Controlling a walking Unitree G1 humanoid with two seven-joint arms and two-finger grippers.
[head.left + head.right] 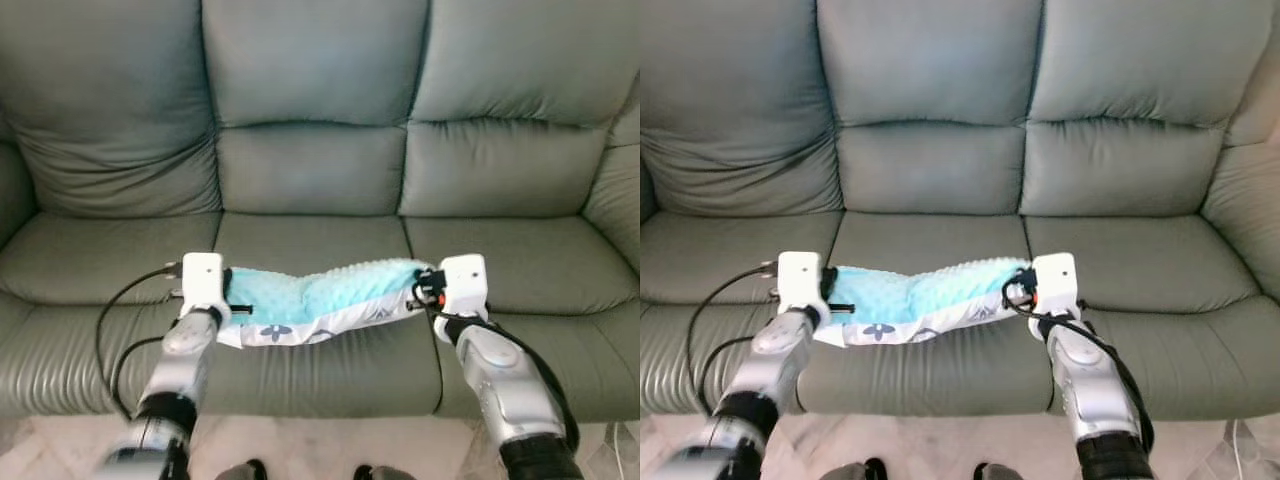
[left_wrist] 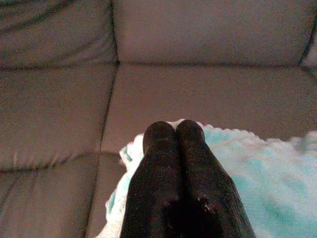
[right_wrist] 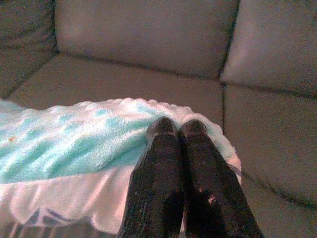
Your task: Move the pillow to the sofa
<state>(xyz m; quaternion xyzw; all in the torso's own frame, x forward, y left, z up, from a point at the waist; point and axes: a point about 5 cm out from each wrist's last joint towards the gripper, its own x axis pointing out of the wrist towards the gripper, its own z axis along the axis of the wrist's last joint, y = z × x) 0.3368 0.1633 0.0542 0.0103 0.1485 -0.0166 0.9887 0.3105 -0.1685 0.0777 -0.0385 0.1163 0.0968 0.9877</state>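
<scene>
Both grippers are pinched shut on the ends of the pillow (image 1: 318, 302): the left gripper (image 2: 174, 130) has its two black fingers pressed together over the pillow's left end, and the right gripper (image 3: 176, 127) has its fingers closed side by side on the right end. Behind and beneath them, a grey-green leather sofa (image 1: 310, 160) with three seats spreads across the head views from 9 o'clock to 3 o'clock; its three back cushions rise toward 12 o'clock, and the three seat cushions run along the middle, parted by dark seams. Its leather is smooth and softly creased, with a dull sheen on the padded backs. At 6 o'clock, below the sofa's front edge, a strip of pale, marbled floor (image 1: 330, 445) shows, and two dark shapes, hard to make out, sit at its lowest edge. From 7 o'clock comes the silver left arm (image 1: 180, 375), with a black cable (image 1: 115, 320) looping off toward 9 o'clock, and from 5 o'clock the silver right arm (image 1: 510, 385); each ends in a white wrist block at the pillow's ends. The pillow hangs stretched between the two grippers over the front half of the middle seat cushion, sagging slightly at its centre; it is held clear of the cushion. Its upper face is a nubbly turquoise plush, and its lower edge is white cloth with a small dark printed pattern.
</scene>
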